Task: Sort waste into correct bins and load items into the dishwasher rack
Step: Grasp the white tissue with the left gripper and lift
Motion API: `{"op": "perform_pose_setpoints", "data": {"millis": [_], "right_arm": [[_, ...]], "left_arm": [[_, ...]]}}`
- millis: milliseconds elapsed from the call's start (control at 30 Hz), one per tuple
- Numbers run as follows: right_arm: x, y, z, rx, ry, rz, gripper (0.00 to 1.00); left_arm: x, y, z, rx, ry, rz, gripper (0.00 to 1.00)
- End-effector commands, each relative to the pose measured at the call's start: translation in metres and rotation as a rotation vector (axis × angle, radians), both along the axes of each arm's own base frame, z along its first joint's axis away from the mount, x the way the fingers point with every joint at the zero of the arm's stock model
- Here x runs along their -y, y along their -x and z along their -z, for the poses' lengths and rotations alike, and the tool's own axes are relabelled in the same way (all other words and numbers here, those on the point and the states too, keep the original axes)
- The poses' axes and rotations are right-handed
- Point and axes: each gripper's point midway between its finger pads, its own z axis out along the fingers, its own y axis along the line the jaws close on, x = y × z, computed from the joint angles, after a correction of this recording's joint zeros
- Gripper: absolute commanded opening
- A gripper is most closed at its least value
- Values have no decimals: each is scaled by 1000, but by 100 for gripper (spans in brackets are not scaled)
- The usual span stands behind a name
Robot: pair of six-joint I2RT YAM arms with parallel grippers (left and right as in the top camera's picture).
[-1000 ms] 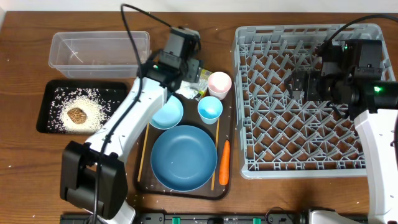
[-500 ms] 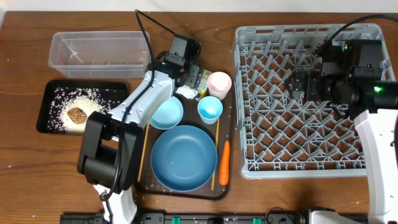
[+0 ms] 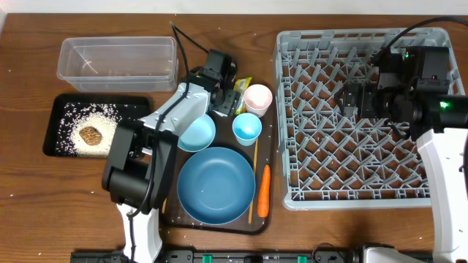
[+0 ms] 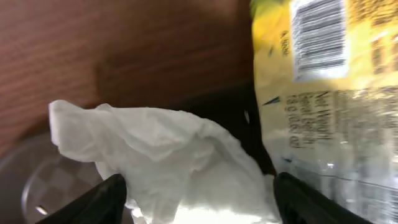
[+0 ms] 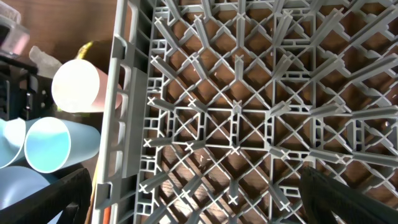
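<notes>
Filling view: wooden table point(image 3: 33, 212) | dishwasher rack point(image 3: 344, 199) right | black tray point(image 3: 131, 102) left

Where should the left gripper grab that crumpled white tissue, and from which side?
Probably the bunched middle of the tissue, from straight above: it lies in a soft, loose heap with raised folds. The left gripper is open with its fingers either side; keep one between the tissue and the wrapper beside it.

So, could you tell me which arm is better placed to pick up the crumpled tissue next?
Left, probably. The left gripper is open, with its fingers on either side of the crumpled tissue, next to the yellow-green wrapper. The right gripper hangs open above the dishwasher rack.
</notes>
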Motion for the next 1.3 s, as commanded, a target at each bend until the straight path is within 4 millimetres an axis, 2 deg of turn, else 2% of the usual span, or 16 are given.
{"op": "perform_pose_setpoints", "data": {"millis": [0,100,200,367,467,667,767,833,1067,1167,1267], "right_arm": [[3,-2,2,-4,5,0,99],[3,-2,2,-4,5,0,99],[3,-2,2,-4,5,0,99],[3,-2,2,-6,5,0,99],[3,-2,2,-5,5,0,99],[3,-1,2,-6,5,0,99],[3,-2,2,-6,5,-1,99],[3,-2,2,-5,6,0,99],[3,-2,2,-5,6,0,99],[3,-2,2,-5,5,-1,99],[3,-2,2,-6,5,0,99]], "left_arm": [[3,4,2,-18,5,22,73],[3,4,3,-19,4,22,68],[3,4,5,-23,3,22,57],[3,5,6,-26,2,22,30],[3,5,6,-26,2,22,8],[2,4,2,-19,4,19,6],[-1,3,-16,-1,16,4,6],[-3,2,-36,25,25,-2,6],[-23,-5,-127,206,87,-44,6],[-44,-10,-157,285,83,-94,6],[-68,-20,-170,340,68,-155,6]]}}
